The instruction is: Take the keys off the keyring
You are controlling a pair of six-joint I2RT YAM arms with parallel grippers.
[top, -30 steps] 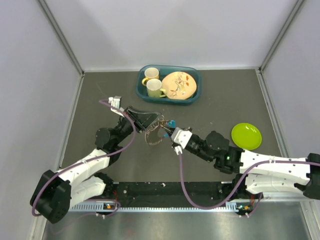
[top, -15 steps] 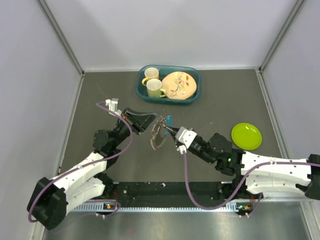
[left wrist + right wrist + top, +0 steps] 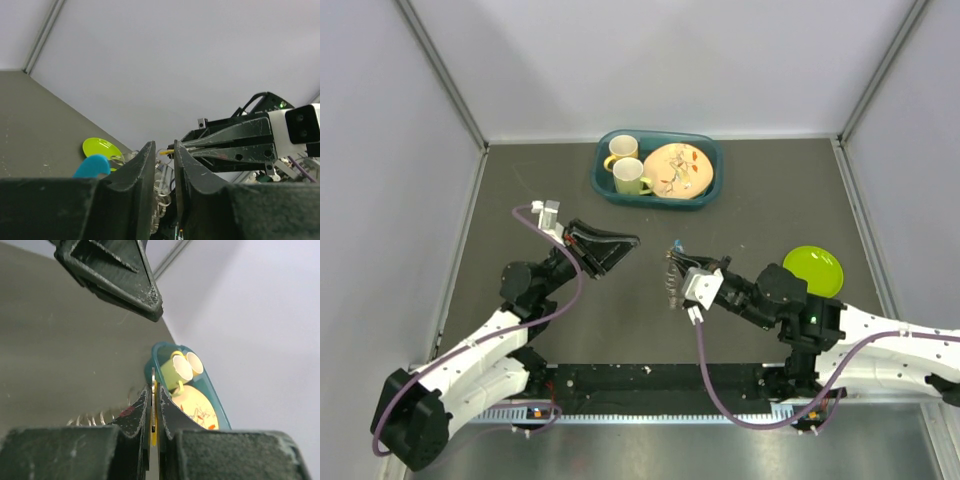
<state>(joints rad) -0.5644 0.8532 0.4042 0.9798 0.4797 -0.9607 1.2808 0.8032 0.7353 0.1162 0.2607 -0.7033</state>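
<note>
fingers of the right pincer (image 3: 154, 392) are pressed together on the thin edge of a yellow-headed key (image 3: 153, 432). the rest of the keys (image 3: 671, 280) hang off that grip, seemingly off the table (image 3: 520, 180), though the overhead view does not settle it. wire coils of the keyring (image 3: 95, 418) show just beside the right fingers, low and to one side, so the ring sits right at the grip, not apart from it. the teal-blue key head (image 3: 93, 165) shows in the left wrist view, close to the bunch; whether it is on the ring cannot be told. the left pincer (image 3: 163, 147) is slightly spread with nothing between its fingers, pointing at the bunch from near, not touching it. no key lies loose on the table, so by my reading none is off yet: all the separating is left, with one pincer needing the ring and the other a key. farther out, a teal tub (image 3: 710, 192) with mugs and a plate stands at the back, and a green plate (image 3: 812, 272) lies beside the right arm.
</note>
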